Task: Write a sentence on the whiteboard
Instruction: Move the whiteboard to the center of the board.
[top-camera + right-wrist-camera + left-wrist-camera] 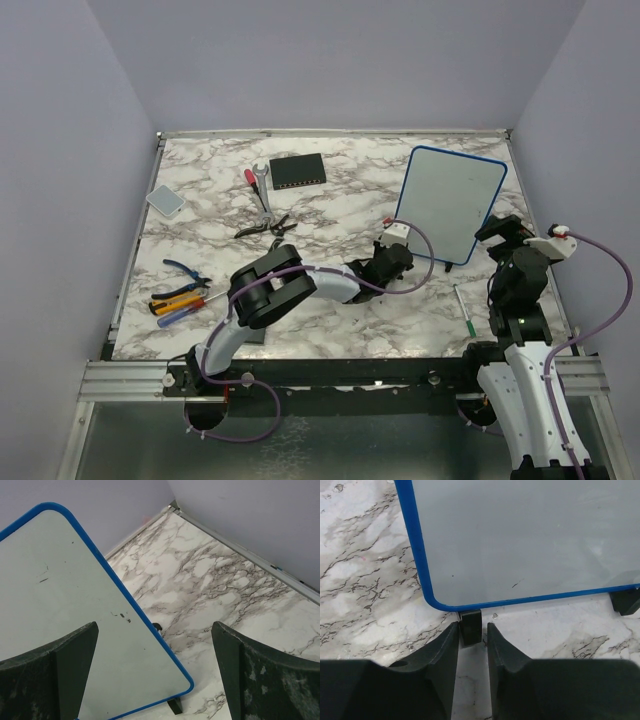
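The whiteboard (450, 200) stands upright at the right back of the table, with a blue frame and black feet. Its white face (530, 535) is blank apart from a few small dark marks; no green sentence shows. My left gripper (472, 630) is low at the board's lower left corner. Its fingers (445, 650) stand narrowly apart around one black foot (470, 626), with a gap on the foot's right side. My right gripper (155, 625) is wide open and empty, above the board's right edge (130, 615). A green marker (465, 310) lies on the table, held by no gripper.
A black slab (298, 172), a wrench and red screwdriver (258, 185) and pliers (265, 228) lie at the back centre. A grey block (165, 200), blue pliers (185, 270) and screwdrivers (180, 303) lie at the left. Walls close the back and sides.
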`<state>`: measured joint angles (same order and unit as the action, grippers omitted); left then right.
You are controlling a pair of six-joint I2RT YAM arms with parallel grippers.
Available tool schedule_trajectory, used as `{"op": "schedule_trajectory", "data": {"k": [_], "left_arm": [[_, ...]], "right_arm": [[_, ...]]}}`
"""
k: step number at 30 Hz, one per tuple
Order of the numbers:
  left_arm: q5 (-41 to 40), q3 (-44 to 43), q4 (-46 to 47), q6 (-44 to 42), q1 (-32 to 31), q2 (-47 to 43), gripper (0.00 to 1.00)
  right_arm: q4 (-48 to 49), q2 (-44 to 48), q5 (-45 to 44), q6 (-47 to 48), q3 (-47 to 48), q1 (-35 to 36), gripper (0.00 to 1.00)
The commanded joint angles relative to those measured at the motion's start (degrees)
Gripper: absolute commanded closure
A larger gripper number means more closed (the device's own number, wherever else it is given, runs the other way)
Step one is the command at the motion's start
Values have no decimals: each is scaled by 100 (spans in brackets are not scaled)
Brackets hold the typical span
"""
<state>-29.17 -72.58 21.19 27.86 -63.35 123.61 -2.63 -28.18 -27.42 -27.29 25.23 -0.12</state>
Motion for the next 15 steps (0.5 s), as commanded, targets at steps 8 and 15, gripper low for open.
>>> {"op": "schedule_trajectory", "data": {"k": [8, 15], "left_arm": [[-768, -292, -728, 174, -46, 318, 100], [-1542, 114, -730, 457, -46, 27, 100]], "right_arm": [[53, -29, -121, -107, -62, -23, 1], [27, -3, -120, -117, -62, -23, 1]]}}
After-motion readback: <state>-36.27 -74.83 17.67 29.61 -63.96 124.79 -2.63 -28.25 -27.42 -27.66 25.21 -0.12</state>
